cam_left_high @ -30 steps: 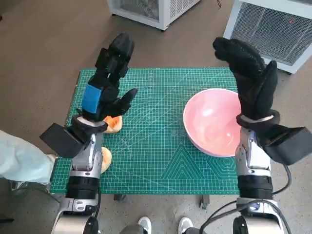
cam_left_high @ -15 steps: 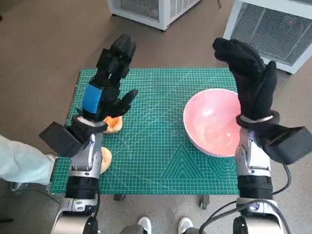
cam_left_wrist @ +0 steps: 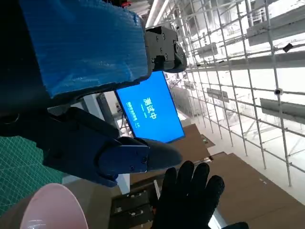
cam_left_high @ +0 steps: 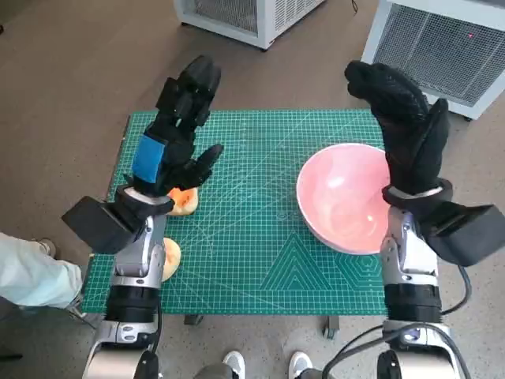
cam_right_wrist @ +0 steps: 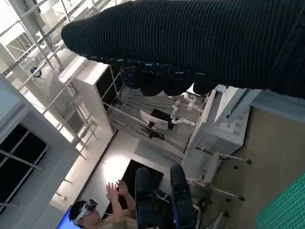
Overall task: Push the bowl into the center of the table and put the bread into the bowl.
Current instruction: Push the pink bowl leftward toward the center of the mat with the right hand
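Observation:
A pink bowl [cam_left_high: 345, 197] sits on the right part of the green cutting mat [cam_left_high: 252, 205]; its rim [cam_left_wrist: 52, 207] also shows in the left wrist view. An orange piece of bread [cam_left_high: 185, 200] lies at the mat's left, partly hidden by my left hand [cam_left_high: 175, 134]. Another bread piece [cam_left_high: 170, 257] peeks out beside my left forearm. My left hand is raised above the mat with fingers spread and holds nothing. My right hand [cam_left_high: 404, 126] stands upright over the bowl's right rim, fingers extended, empty; the glove [cam_left_wrist: 188, 193] also shows in the left wrist view.
White metal cabinets [cam_left_high: 442, 43] with grilles stand behind the table on the brown floor. A person's pale trouser leg is at the left edge, and shoes [cam_left_high: 264, 365] show below the table. A person wearing a headset [cam_right_wrist: 102, 210] appears in the right wrist view.
Both hands stay raised and unmoved. The person's pale trouser leg at the left edge has drawn back and lower.

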You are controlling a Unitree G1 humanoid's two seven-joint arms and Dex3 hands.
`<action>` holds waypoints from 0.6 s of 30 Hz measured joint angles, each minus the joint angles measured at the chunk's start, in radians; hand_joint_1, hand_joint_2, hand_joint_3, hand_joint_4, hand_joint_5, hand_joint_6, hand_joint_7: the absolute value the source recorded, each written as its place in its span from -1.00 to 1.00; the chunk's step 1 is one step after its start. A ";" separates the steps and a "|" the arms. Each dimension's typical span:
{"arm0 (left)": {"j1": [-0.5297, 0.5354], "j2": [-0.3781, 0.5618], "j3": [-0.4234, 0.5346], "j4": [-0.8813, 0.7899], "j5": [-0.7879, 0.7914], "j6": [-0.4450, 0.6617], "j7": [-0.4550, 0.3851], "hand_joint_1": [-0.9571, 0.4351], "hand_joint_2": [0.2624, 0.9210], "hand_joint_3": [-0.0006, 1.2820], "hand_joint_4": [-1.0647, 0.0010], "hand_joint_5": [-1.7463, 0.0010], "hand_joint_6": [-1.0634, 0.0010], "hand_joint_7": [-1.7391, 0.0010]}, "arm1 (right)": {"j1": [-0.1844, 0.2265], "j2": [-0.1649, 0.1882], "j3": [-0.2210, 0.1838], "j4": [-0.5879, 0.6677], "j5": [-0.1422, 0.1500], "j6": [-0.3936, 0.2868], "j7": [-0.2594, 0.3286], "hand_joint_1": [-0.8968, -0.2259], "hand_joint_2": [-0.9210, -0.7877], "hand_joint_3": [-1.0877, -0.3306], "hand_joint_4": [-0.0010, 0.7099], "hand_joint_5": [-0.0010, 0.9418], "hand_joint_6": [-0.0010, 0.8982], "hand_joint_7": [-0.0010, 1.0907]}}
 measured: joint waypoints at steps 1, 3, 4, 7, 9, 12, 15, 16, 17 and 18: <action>0.000 0.000 0.000 0.000 0.000 0.000 0.000 -0.60 1.00 -0.41 0.77 1.00 1.00 0.48 | 0.000 0.000 0.000 0.000 0.000 0.000 0.000 -0.21 -1.00 0.00 -0.35 -1.00 -0.58 -0.51; 0.000 0.000 0.000 0.000 0.001 0.000 0.000 -0.61 1.00 -0.41 0.77 1.00 1.00 0.48 | 0.000 0.000 -0.001 -0.001 0.001 0.000 0.000 -0.21 -1.00 0.01 -0.34 -1.00 -0.58 -0.51; 0.000 0.000 0.000 0.000 0.001 0.000 0.001 -0.61 1.00 -0.41 0.77 1.00 1.00 0.48 | 0.001 -0.001 -0.001 -0.002 0.001 0.000 0.000 -0.21 -1.00 0.02 -0.34 -1.00 -0.58 -0.51; 0.000 0.000 -0.001 0.000 0.002 0.000 0.001 -0.62 1.00 -0.41 0.77 1.00 1.00 0.48 | 0.003 -0.006 -0.008 -0.002 0.007 0.000 0.007 -0.22 -1.00 0.03 -0.33 -0.99 -0.57 -0.51; 0.000 0.000 -0.001 0.000 0.003 0.000 0.002 -0.62 1.00 -0.41 0.77 1.00 1.00 0.48 | 0.003 -0.012 -0.019 0.006 0.020 -0.003 0.017 -0.23 -1.00 0.05 -0.33 -0.99 -0.56 -0.52; 0.000 0.000 -0.001 0.000 0.003 -0.001 0.002 -0.62 1.00 -0.41 0.76 1.00 1.00 0.48 | 0.002 -0.040 -0.048 0.047 0.042 -0.018 0.046 -0.24 -1.00 0.06 -0.32 -0.99 -0.55 -0.53; 0.000 0.001 0.002 0.000 0.003 -0.001 0.002 -0.62 1.00 -0.41 0.76 1.00 1.00 0.48 | -0.001 -0.074 -0.082 0.111 0.062 -0.041 0.073 -0.23 -1.00 0.06 -0.33 -0.99 -0.55 -0.53; 0.000 0.002 0.003 0.000 0.003 -0.002 0.003 -0.62 1.00 -0.41 0.76 1.00 1.00 0.48 | -0.004 -0.088 -0.096 0.140 0.068 -0.050 0.083 -0.24 -1.00 0.04 -0.33 -1.00 -0.55 -0.54; 0.000 0.003 0.005 0.000 0.003 -0.002 0.003 -0.62 1.00 -0.41 0.76 0.99 1.00 0.48 | -0.007 -0.099 -0.110 0.171 0.075 -0.060 0.088 -0.24 -1.00 0.04 -0.34 -1.00 -0.55 -0.54; 0.000 0.003 0.005 0.000 0.003 -0.002 0.004 -0.62 1.00 -0.41 0.76 0.99 1.00 0.48 | -0.009 -0.112 -0.123 0.200 0.077 -0.068 0.092 -0.24 -1.00 0.03 -0.34 -1.00 -0.55 -0.54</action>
